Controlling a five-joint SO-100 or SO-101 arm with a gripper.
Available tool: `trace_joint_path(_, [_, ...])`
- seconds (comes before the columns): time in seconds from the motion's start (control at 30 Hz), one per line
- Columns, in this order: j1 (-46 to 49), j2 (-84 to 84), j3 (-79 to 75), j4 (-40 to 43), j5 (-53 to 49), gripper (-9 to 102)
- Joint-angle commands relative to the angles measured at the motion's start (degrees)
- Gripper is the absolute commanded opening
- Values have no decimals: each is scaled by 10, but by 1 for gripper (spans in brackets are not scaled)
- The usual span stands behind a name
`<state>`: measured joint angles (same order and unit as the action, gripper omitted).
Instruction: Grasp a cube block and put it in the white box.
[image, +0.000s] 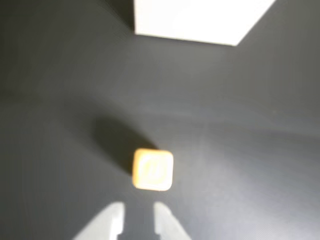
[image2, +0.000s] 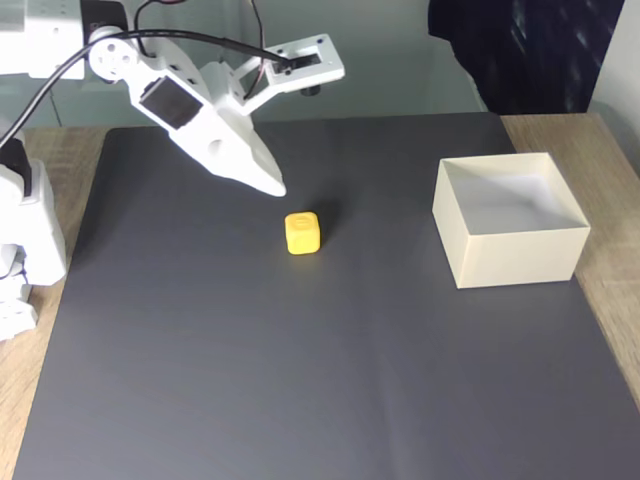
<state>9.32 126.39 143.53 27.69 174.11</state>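
I read this as the approach step: nothing is grasped yet, and I am lining up on the cube (image2: 302, 232).

In the fixed view the cube sits on the dark mat (image2: 300, 380) a little left of centre, upright and alone. The box (image2: 510, 248) stands at the right of the frame, well apart from the cube, open top up and nothing visible inside. The gripper (image2: 274, 187) hangs just up and left of the cube, its tips pointing down toward it but not touching.

In the wrist view, which is blurred, the cube (image: 153, 170) lies just below centre, and the two white fingers (image: 116, 218) come in from the bottom edge, just beneath it. The gap between them is narrow, and it looks about as wide as the cube or a shade less, so I judge they hold nothing and are only slightly parted. The box (image: 200, 20) fills the top edge of that view, straight beyond the cube.

For the next move I would spread the fingers wider first, then push forward and down so that they pass on either side of the cube, and close only once it sits between them. The cube is a touch right of the gap, so a small correction that way seems needed. After that comes the lift and the carry across to the box.
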Motion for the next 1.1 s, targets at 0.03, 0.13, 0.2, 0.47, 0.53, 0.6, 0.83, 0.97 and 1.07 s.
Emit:
trace_joint_path(0.03, [23, -6, -27, 3, 17, 18])
trace_joint_path(0.13, [47, -22, -27, 4, 26, 22])
trace_joint_path(0.2, [62, -40, -27, -2, 34, 24])
trace_joint_path(0.47, [94, -124, -75, -25, 47, 28])
trace_joint_path(0.53, [93, -144, -100, -25, 47, 28])
trace_joint_path(0.6, [92, -164, -120, -25, 45, 28])
trace_joint_path(0.83, [90, -206, -138, -27, 47, 29])
trace_joint_path(0.97, [83, -229, -138, -42, 49, 30])
trace_joint_path(1.07, [81, -246, -138, -54, 51, 30])
